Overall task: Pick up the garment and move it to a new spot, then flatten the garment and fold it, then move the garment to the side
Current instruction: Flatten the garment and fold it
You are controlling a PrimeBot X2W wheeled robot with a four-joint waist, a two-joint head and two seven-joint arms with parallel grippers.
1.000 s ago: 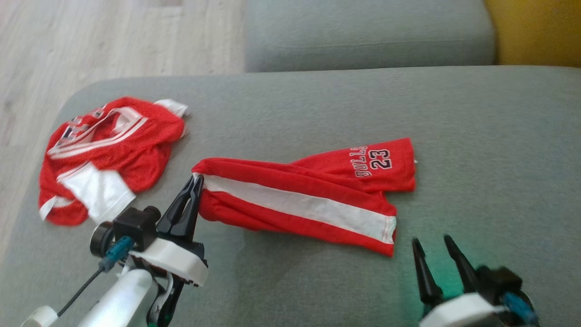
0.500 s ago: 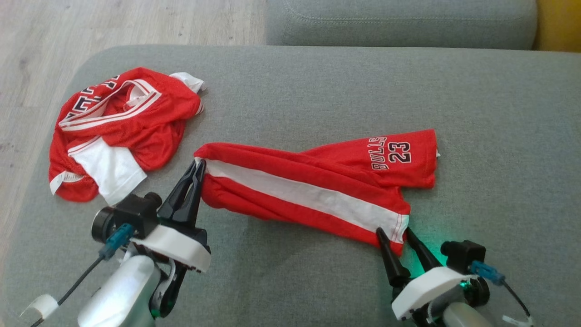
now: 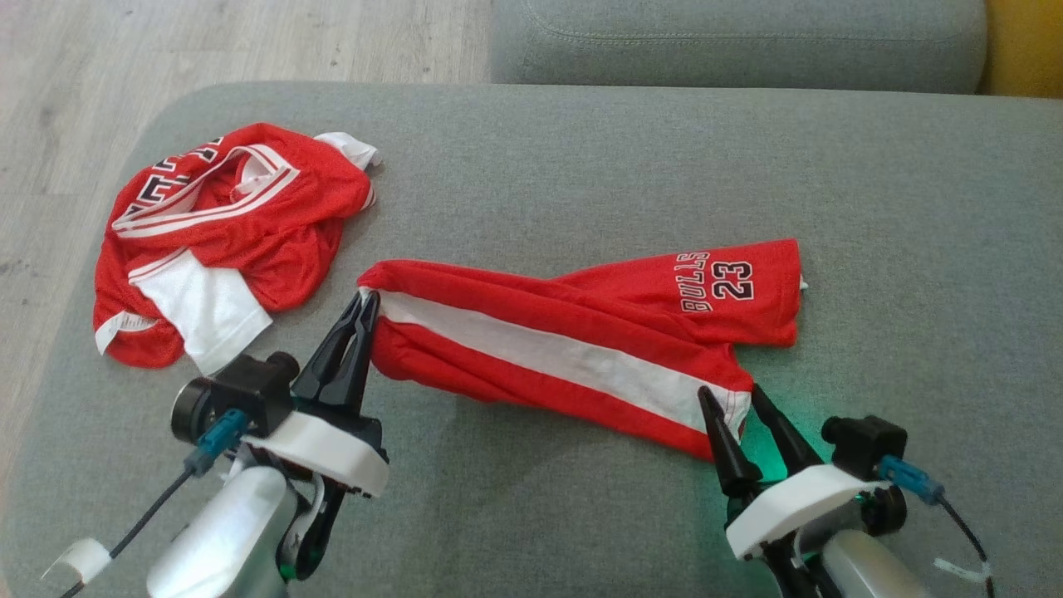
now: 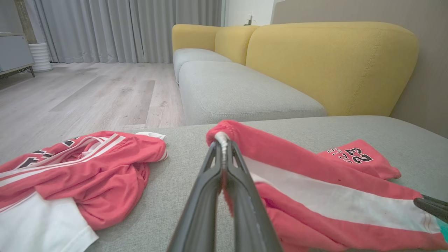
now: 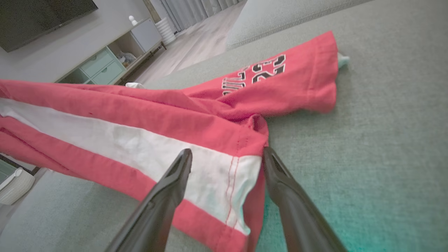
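- Head view: left gripper [image 3: 368, 297] is clamped shut on one end of the red mesh shorts with white side stripe [image 3: 565, 349], likely anchoring them for flattening.
- Right gripper [image 3: 731, 392] gapes wide astride the far hem corner, gripping nothing; the shorts lie stretched between both on the grey fabric cushion [image 3: 581, 158].
- Underlying folds hidden; fingertip contact unclear.

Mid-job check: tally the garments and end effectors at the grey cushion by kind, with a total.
Red shorts: 1
Crumpled red jersey: 1
End effectors: 2 (left end effector, right end effector)
Total: 4
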